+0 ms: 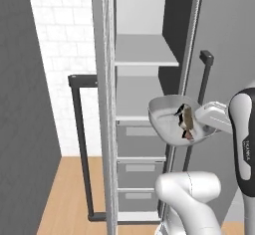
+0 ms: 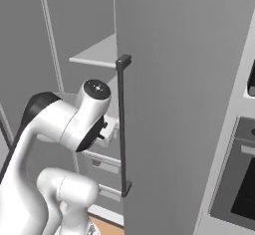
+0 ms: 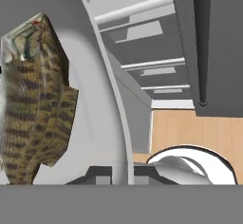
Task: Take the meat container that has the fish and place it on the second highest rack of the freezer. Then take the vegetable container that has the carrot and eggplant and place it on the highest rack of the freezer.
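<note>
My left base camera looked straight into the open freezer [image 1: 144, 79] from close behind the arm. My right base camera faced its door's broad outer face at an angle, sharing the shelves. My hand camera sat tight against the container [image 3: 102, 99], looking down the drawers.

Bare highest rack [image 1: 144, 50], open freezer door [image 2: 179, 104] alongside

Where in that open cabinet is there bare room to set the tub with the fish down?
Both shelves look bare: the highest rack and the lower shelf, between the freezer's left wall and dark right side. Below, stacked drawers fill the space. The tub, holding the fish, crowds the lower shelf's front.
</note>
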Tool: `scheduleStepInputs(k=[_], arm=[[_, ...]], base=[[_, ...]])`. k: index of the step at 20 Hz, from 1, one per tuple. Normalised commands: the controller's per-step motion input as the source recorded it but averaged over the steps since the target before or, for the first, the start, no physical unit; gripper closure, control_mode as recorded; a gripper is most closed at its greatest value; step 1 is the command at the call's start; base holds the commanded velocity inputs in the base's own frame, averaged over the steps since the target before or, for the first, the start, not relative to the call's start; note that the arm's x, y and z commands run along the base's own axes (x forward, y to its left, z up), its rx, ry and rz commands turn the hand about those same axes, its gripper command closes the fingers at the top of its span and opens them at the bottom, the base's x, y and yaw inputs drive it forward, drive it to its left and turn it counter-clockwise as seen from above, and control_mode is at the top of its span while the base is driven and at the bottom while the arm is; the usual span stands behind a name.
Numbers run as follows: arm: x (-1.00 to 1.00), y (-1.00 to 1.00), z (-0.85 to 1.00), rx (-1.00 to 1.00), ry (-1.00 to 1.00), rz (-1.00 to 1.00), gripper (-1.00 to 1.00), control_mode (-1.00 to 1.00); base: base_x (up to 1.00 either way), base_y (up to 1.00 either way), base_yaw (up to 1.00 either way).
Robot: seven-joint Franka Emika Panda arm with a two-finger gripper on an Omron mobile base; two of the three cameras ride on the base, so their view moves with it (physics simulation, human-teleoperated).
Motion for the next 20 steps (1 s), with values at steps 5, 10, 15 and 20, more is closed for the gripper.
scheduleStepInputs(k=[5, 10, 15, 20], arm=[[0.0, 0.0, 0.0, 0.0, 0.0, 0.0, 1.0, 1.0], [0.0, 0.0, 0.0, 0.0, 0.0, 0.0, 1.0, 1.0], [0.0, 0.0, 0.0, 0.0, 0.0, 0.0, 1.0, 1.0], [0.0, 0.0, 0.0, 0.0, 0.0, 0.0, 1.0, 1.0]], base=[[0.35, -0.07, -0.24], [0.14, -0.07, -0.22], [0.0, 0.08, -0.02], [0.0, 0.0, 0.0]])
